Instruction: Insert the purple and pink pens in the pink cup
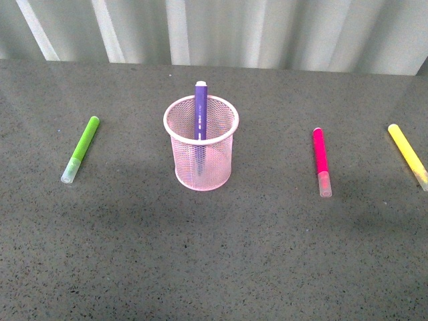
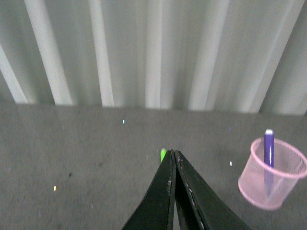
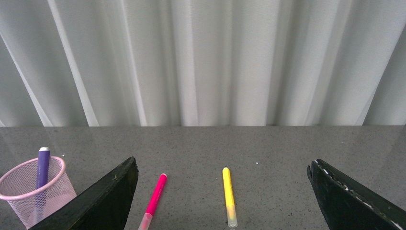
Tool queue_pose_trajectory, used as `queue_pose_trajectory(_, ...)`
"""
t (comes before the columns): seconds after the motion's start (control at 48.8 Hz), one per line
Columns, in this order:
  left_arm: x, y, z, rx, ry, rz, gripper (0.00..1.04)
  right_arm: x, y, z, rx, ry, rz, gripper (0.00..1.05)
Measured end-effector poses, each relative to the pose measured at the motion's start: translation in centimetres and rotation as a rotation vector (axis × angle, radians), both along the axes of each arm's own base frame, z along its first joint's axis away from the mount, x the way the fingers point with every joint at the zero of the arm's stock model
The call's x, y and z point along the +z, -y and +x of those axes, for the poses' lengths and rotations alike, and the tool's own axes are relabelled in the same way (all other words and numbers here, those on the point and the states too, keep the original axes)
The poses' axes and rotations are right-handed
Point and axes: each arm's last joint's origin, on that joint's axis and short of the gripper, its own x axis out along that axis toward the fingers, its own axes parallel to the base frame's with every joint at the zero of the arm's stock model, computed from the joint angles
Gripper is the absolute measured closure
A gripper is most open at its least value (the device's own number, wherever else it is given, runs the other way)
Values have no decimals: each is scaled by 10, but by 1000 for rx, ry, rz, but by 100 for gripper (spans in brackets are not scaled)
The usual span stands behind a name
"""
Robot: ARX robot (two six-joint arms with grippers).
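The pink cup (image 1: 200,142) stands upright at the table's middle. The purple pen (image 1: 200,111) stands inside it, leaning on the far rim. The pink pen (image 1: 321,160) lies flat on the table to the cup's right, pale cap toward me. Neither arm shows in the front view. In the left wrist view my left gripper (image 2: 173,154) is shut and empty, with the cup (image 2: 272,178) and purple pen (image 2: 268,148) off to one side. In the right wrist view my right gripper (image 3: 222,167) is open wide and empty, with the pink pen (image 3: 154,198) between its jaws, near one jaw, and the cup (image 3: 34,190) beyond that jaw.
A lime-green pen (image 1: 81,147) lies left of the cup; its tip (image 2: 163,154) peeks past my left fingers. A yellow pen (image 1: 408,155) lies at the far right and shows in the right wrist view (image 3: 229,194). Grey curtains hang behind the dark speckled table (image 1: 214,254).
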Motion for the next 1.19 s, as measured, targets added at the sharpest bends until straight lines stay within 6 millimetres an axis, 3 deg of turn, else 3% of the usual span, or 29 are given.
queue_pose_trajectory(0.267, -2, 0, -9, -1, -2, 0, 101, 0, 0, 0, 0, 0, 0, 7)
queue_pose_trajectory(0.656, -2, 0, -9, 0, -2, 0, 36, 0, 0, 0, -2, -4, 0, 7)
queue_pose_trajectory(0.759, -2, 0, -9, -1, -2, 0, 13, 5, 0, 10, -50, -488, 67, 7)
queue_pose_trajectory(0.821, -2, 0, -9, 0, -1, 1, 5, 13, 0, 35, -53, -627, 80, 7)
queue_pose_trajectory(0.964, -2, 0, -9, 0, -1, 3, 7, 25, 2, 95, -80, -698, 85, 7)
queue_pose_trajectory(1.026, -2, 0, -9, 0, -1, 2, 7, 19, 0, 132, -78, -776, 75, 7)
queue_pose_trajectory(1.19, -2, 0, -9, -1, -1, 3, 7, -8, -18, 183, -22, -898, 28, 7)
